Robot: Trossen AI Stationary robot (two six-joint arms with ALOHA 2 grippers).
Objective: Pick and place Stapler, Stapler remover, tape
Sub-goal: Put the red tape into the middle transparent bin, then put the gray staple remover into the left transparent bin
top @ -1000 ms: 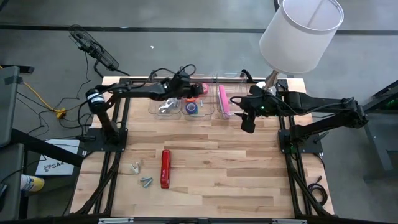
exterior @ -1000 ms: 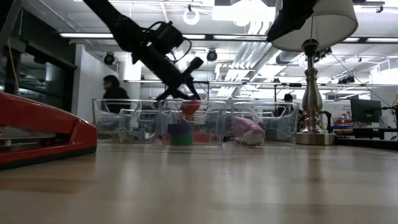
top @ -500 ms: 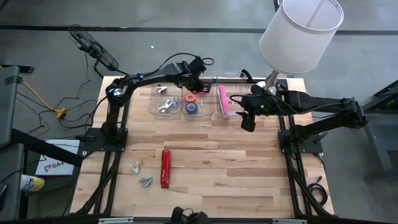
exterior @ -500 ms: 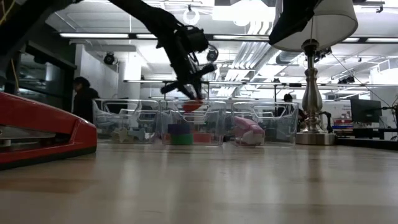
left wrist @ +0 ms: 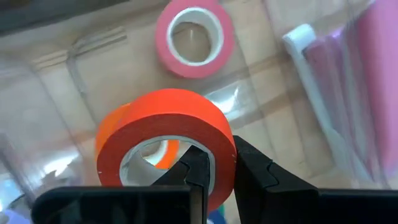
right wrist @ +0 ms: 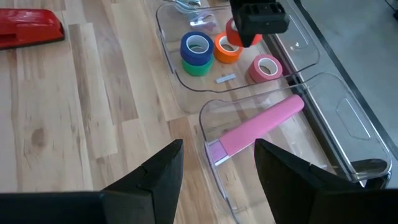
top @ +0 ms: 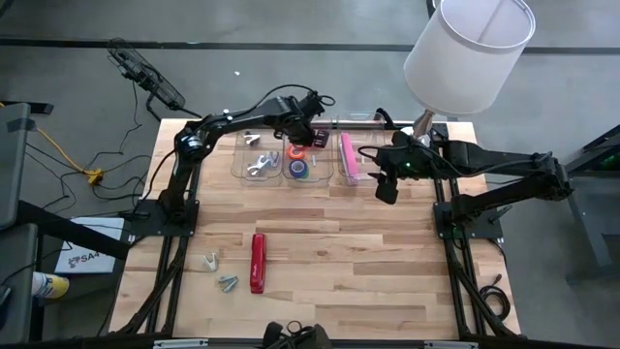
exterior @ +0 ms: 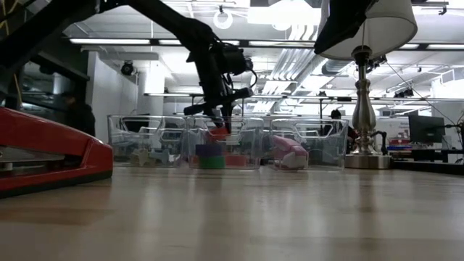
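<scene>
Left hand (left wrist: 216, 180) pinches red tape (left wrist: 166, 121); wrist view shows grip.

The left gripper (left wrist: 216, 171) pinches the wall of a red-orange tape roll (left wrist: 166, 134), one dark finger inside the ring and one outside; just behind that roll an orange roll (left wrist: 163, 149) peeks through its hole; farther ahead a pink roll (left wrist: 194, 37) lies flat in the clear tray (left wrist: 81, 68); beyond a clear divider to one side shows a pink stapler (left wrist: 373, 87); wooden worktop (left wrist: 261, 93) shows beneath.

red stapler (right wrist: 30, 28) cut off; lamp (top: 470, 53) base visible
</scene>
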